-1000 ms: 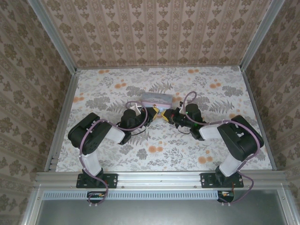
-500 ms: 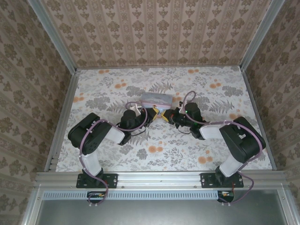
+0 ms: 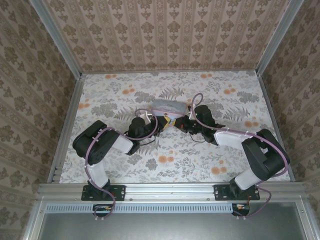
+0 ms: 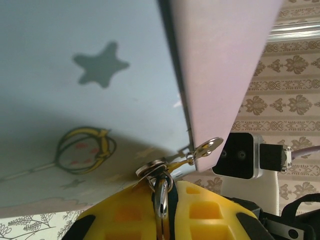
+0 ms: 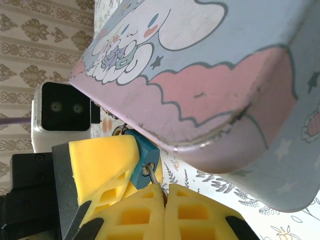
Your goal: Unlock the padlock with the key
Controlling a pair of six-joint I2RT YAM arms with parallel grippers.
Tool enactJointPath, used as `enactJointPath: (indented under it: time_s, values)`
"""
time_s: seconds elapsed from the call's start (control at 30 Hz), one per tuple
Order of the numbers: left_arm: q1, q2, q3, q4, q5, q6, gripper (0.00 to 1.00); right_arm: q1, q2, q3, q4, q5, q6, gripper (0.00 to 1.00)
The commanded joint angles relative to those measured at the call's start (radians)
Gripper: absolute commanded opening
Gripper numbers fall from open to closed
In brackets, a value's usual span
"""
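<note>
Your table (image 3: 110,95) is covered in a pale sheet printed with grey fern leaves and orange blossoms. Brown damask wallpaper (image 3: 165,35) closes it in on three sides, and a bare aluminium rail (image 3: 170,190) runs along the near edge where both arm bases are bolted.

Near the middle of the table sits a light blue rectangular tin with pink cartoon clouds (image 5: 225,75). Both of your grippers meet just in front of it.

The small dark blue padlock (image 5: 145,156) hangs at the tin's lower edge, by a metal hasp (image 4: 207,146).

Your left gripper (image 4: 161,189) has its yellow fingers closed on the padlock's blue body.

Your right gripper (image 5: 162,192) has its jaws squeezed together on a thin metal key (image 5: 151,176), which runs up into the padlock's underside. You cannot tell from these views how deep it sits.
</note>
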State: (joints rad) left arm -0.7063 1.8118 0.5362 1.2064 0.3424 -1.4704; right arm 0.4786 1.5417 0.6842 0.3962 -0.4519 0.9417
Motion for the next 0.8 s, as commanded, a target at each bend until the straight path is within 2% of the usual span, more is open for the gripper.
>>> enactJointPath:
  time_s: [0.0, 0.13, 0.33, 0.6, 0.77]
  values:
    - [-0.059, 0.016, 0.008, 0.076, 0.192, 0.042, 0.00, 0.018, -0.004, 0.057, -0.019, 0.034, -0.109, 0.00]
    - [-0.059, 0.015, 0.005, 0.076, 0.207, 0.048, 0.00, 0.017, -0.006, 0.057, -0.018, 0.051, -0.150, 0.00]
    - [-0.059, 0.008, -0.002, 0.075, 0.230, 0.055, 0.00, 0.017, -0.006, 0.011, 0.090, 0.037, -0.144, 0.00]
    - [-0.061, -0.005, -0.001, 0.076, 0.257, 0.068, 0.00, 0.018, 0.055, -0.078, 0.424, -0.037, 0.205, 0.00]
    - [-0.062, -0.019, -0.004, 0.077, 0.267, 0.076, 0.00, 0.016, 0.053, -0.113, 0.466, -0.009, 0.333, 0.00]
